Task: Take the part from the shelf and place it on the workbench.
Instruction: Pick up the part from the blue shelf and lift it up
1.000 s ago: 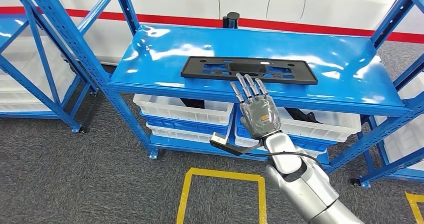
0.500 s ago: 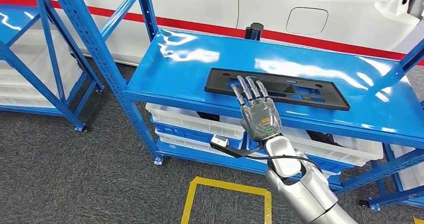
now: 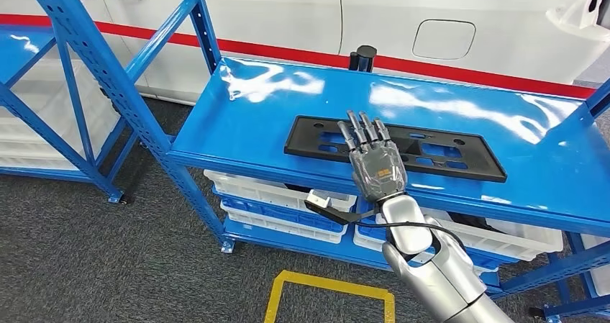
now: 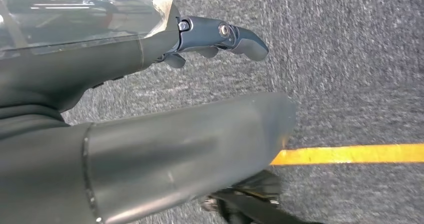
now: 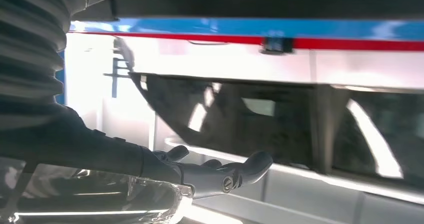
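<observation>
The part is a long flat black plastic panel with cut-outs, lying flat on the top board of the blue shelf. My right hand is stretched out, back upward and fingers straight and slightly apart, with its fingertips over the panel, left of its middle. It holds nothing. The right wrist view shows the same right hand with its fingers spread and empty. My left hand hangs low over the grey carpet, fingers loose, holding nothing.
White bins fill the lower shelf levels. A white car body with a red stripe stands just behind the shelf, and a black post at its back edge. Another blue rack stands left. Yellow floor markings lie below.
The camera has moved closer and turned, shifting the whole scene. My right hand has barely moved, and its fingertips still lie over the panel.
</observation>
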Available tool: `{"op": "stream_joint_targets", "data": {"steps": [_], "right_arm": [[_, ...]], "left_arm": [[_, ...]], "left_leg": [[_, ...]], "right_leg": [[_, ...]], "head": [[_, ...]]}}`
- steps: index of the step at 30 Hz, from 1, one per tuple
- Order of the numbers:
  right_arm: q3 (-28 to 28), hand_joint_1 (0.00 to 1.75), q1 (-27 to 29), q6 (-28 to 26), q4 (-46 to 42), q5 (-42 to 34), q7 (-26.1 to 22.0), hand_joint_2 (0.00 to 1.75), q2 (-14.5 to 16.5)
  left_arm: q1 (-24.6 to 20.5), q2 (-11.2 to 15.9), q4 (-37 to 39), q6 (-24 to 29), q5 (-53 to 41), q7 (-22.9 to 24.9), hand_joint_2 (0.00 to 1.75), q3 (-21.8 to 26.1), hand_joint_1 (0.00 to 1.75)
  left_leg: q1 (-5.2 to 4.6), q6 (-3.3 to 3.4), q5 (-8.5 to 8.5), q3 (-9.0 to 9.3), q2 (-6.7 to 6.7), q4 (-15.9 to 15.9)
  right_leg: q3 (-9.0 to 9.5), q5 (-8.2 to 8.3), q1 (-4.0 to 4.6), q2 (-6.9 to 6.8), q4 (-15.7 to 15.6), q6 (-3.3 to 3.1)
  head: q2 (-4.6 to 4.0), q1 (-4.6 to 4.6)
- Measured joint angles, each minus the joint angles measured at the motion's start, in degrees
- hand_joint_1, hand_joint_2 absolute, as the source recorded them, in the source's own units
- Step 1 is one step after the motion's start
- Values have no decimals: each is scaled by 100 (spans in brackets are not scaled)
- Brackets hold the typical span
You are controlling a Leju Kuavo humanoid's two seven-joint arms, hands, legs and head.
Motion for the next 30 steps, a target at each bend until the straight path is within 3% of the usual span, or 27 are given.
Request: {"op": "stream_joint_targets", "data": {"steps": [1,3,5,6,8,11,17,19,23,24,30], "right_arm": [[-44,0,10,56,22,34,73,175,-9],[-129,0,21,139,57,83,171,175,-28],[-209,0,24,236,84,141,247,175,-40],[-245,0,28,302,96,182,289,175,-44],[-326,0,42,460,116,262,377,175,-67],[-438,0,55,763,145,337,465,175,-119],[-576,0,54,1305,228,420,557,175,-244],[-585,0,54,1392,261,415,555,175,-269],[-578,0,16,1492,315,383,526,175,-286],[-574,0,2,1513,327,372,519,175,-285],[-536,0,-102,1638,431,343,508,175,-284]], "left_arm": [[9,2,2,44,1,-9,0,0,0],[14,2,9,145,17,11,0,1,0],[7,-9,14,215,38,54,0,2,0],[6,-15,15,232,43,56,0,4,0],[12,-26,15,253,44,29,0,12,0],[13,-37,14,284,56,-13,0,31,0],[19,-41,16,334,117,-64,0,102,0],[19,-43,16,353,125,-69,0,113,0],[19,-44,15,364,130,-81,0,137,0],[19,-44,15,365,132,-84,0,138,0],[15,-65,14,366,146,-155,0,142,0]], "left_leg": [[28,-29,157,-45,14,-131],[82,-88,691,137,36,-834],[81,-78,900,300,47,-1342],[63,-34,905,321,45,-1399],[49,47,961,336,40,-1401],[40,56,1008,343,10,-1411],[20,118,970,343,-16,-1411],[14,128,965,343,-14,-1410],[-18,142,957,350,-12,-1406],[-21,144,956,354,-12,-1406],[-9,143,955,394,-11,-1424]], "right_leg": [[33,-28,-17,2,1,21],[109,-97,-51,5,3,91],[154,-152,-48,6,4,174],[150,-171,-32,5,-1,215],[132,-204,-14,2,-1,228],[174,-209,-20,-16,-50,163],[250,-202,-21,-46,-148,174],[273,-192,-18,-46,-159,196],[277,-196,-11,-45,-168,377],[278,-199,-12,-45,-168,395],[272,-212,-1,-44,-167,395]], "head": [[0,1],[0,-1],[0,-16],[0,-22],[0,-25],[0,-21],[0,-20],[0,-21],[0,-25],[0,-26],[0,-25]]}}
